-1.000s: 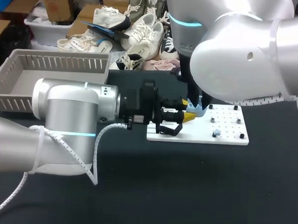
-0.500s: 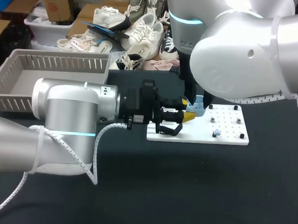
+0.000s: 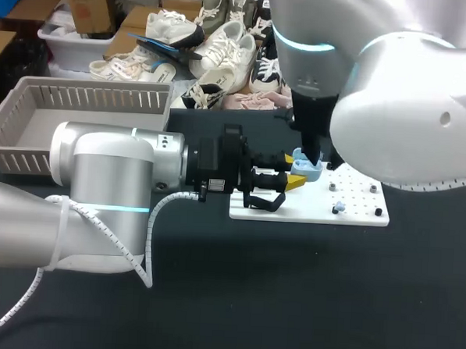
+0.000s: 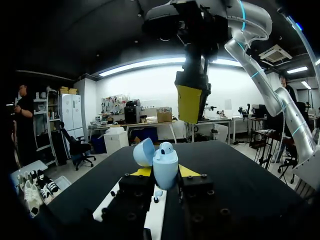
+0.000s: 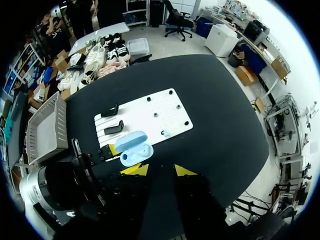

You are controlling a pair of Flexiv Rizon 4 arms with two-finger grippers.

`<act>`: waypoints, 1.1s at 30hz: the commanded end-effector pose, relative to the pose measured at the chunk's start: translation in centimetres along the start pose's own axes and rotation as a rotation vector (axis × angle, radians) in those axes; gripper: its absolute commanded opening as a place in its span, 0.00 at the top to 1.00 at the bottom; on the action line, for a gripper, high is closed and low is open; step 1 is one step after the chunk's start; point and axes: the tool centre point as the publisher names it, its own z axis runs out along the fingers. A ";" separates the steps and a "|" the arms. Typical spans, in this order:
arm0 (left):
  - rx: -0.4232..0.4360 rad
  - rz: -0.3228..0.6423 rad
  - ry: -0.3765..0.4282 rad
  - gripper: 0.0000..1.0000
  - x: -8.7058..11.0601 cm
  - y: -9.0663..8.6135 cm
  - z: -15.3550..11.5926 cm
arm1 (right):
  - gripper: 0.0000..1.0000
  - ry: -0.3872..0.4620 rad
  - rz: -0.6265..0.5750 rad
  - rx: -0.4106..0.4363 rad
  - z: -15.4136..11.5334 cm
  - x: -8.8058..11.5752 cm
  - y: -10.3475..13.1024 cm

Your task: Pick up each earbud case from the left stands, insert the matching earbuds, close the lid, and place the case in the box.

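- The left end effector [image 4: 165, 173] is clamped on the open blue earbud case [image 4: 165, 167], holding it over the white board [image 3: 356, 214] on the desk [image 3: 289, 295].
- The right end effector [image 5: 159, 170] hangs above the case, fingers apart, apparently empty.
- One earbud [image 4: 166, 147] seems to sit proud in the case, so closing the lid could jam on it or pop it out.
- A loose earbud [image 5: 165, 133] lies on the board, and a poor pinch might flick it away.

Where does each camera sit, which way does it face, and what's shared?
Head: above and behind, looking down at the table; left arm and right arm show.
Left wrist: looks level along the left gripper, shut on the earbud case; right gripper above.
Right wrist: looks straight down past its yellow tips.
Shared: earbud case, all three.
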 end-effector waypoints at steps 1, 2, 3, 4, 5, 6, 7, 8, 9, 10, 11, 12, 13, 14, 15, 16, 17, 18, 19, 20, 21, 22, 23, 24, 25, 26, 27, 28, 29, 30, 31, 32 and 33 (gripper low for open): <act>-0.005 0.001 -0.002 1.00 0.1 -0.1 0.0 | 0.74 -0.066 0.003 -0.059 0.3 1.1 -2.3; -0.005 0.001 -0.002 1.00 0.1 -0.1 0.0 | 0.74 -0.067 0.003 -0.061 0.4 1.2 -2.5; -0.005 0.001 -0.002 1.00 0.1 -0.1 0.0 | 0.74 -0.068 0.003 -0.062 0.6 1.3 -2.8; -0.005 0.001 -0.002 1.00 0.1 -0.1 0.0 | 0.73 -0.068 0.005 -0.069 0.8 1.4 -3.0; -0.005 0.001 -0.002 1.00 0.1 -0.1 0.0 | 0.73 -0.067 0.005 -0.071 1.0 1.5 -3.3; -0.005 0.001 -0.002 1.00 0.1 -0.1 0.0 | 0.72 -0.066 0.004 -0.079 1.2 1.5 -3.5; -0.005 0.001 -0.002 1.00 0.1 -0.1 0.0 | 0.71 -0.066 0.003 -0.081 1.5 1.6 -3.7; -0.005 0.001 -0.002 1.00 0.1 -0.1 0.0 | 0.72 -0.065 -0.001 -0.085 1.8 1.7 -3.9; -0.005 0.001 -0.002 1.00 0.1 -0.1 0.0 | 0.73 -0.066 -0.006 -0.094 2.2 1.7 -4.1; -0.005 0.001 -0.002 1.00 0.1 -0.1 0.0 | 0.73 -0.068 -0.014 -0.098 2.4 1.7 -4.2; -0.005 0.001 -0.002 1.00 0.1 -0.1 0.0 | 0.72 -0.071 -0.025 -0.112 2.6 1.8 -4.4; -0.005 0.001 -0.002 1.00 0.1 -0.1 0.0 | 0.72 -0.072 -0.033 -0.122 2.9 1.9 -4.6; -0.005 0.001 -0.002 1.00 0.1 -0.1 0.0 | 0.71 -0.075 -0.044 -0.135 3.2 1.9 -4.8; -0.005 0.001 -0.002 1.00 0.1 -0.1 0.0 | 0.71 -0.077 -0.053 -0.142 3.5 1.9 -5.0; -0.005 0.001 -0.002 1.00 0.1 -0.1 0.0 | 0.71 -0.076 -0.056 -0.151 3.8 1.9 -5.2; -0.005 0.001 -0.002 1.00 0.1 -0.1 0.0 | 0.70 -0.078 -0.067 -0.160 4.1 1.9 -5.4; -0.005 0.001 -0.002 1.00 0.1 -0.1 0.0 | 0.70 -0.078 -0.072 -0.161 4.4 1.9 -5.6; -0.005 0.001 -0.002 1.00 0.1 -0.1 0.0 | 0.69 -0.074 -0.076 -0.173 4.7 1.8 -5.8; -0.005 0.001 -0.002 1.00 0.1 -0.1 0.0 | 0.69 -0.078 -0.088 -0.189 5.0 1.8 -5.9; -0.005 0.001 -0.002 1.00 0.1 -0.1 0.0 | 0.69 -0.077 -0.095 -0.204 5.3 1.7 -6.1; -0.005 0.001 -0.002 1.00 0.1 -0.1 0.0 | 0.69 -0.078 -0.105 -0.223 5.6 1.6 -6.2; -0.005 0.001 -0.002 1.00 0.1 -0.1 0.0 | 0.69 -0.082 -0.117 -0.232 5.9 1.5 -6.4; -0.005 0.001 -0.002 1.00 0.1 -0.1 0.0 | 0.69 -0.080 -0.125 -0.242 6.3 1.4 -6.4; -0.005 0.001 -0.002 1.00 0.1 -0.1 0.0 | 0.68 -0.078 -0.130 -0.250 6.7 1.3 -6.4; -0.005 0.001 -0.002 1.00 0.1 -0.1 0.0 | 0.68 -0.075 -0.135 -0.257 7.1 1.1 -6.5; -0.005 0.001 -0.002 1.00 0.1 -0.1 0.0 | 0.67 -0.076 -0.143 -0.267 7.4 1.0 -6.5; -0.005 0.001 -0.002 1.00 0.1 -0.1 0.0 | 0.67 -0.079 -0.150 -0.273 7.7 0.9 -6.5; -0.005 0.001 -0.002 1.00 0.1 -0.1 0.0 | 0.66 -0.076 -0.154 -0.280 8.0 0.8 -6.5; -0.005 0.001 -0.002 1.00 0.1 -0.1 0.0 | 0.66 -0.076 -0.161 -0.288 8.4 0.7 -6.4; -0.005 0.001 -0.002 1.00 0.1 -0.1 0.0 | 0.62 -0.074 -0.165 -0.290 8.7 0.6 -6.3; -0.005 0.001 -0.002 1.00 0.1 -0.1 0.0 | 0.60 -0.071 -0.168 -0.291 9.1 0.5 -6.2; -0.005 0.001 -0.002 1.00 0.1 -0.1 0.0 | 0.60 -0.065 -0.170 -0.295 9.5 0.4 -6.1; -0.005 0.001 -0.002 1.00 0.1 -0.1 0.0 | 0.60 -0.062 -0.171 -0.296 9.9 0.3 -6.0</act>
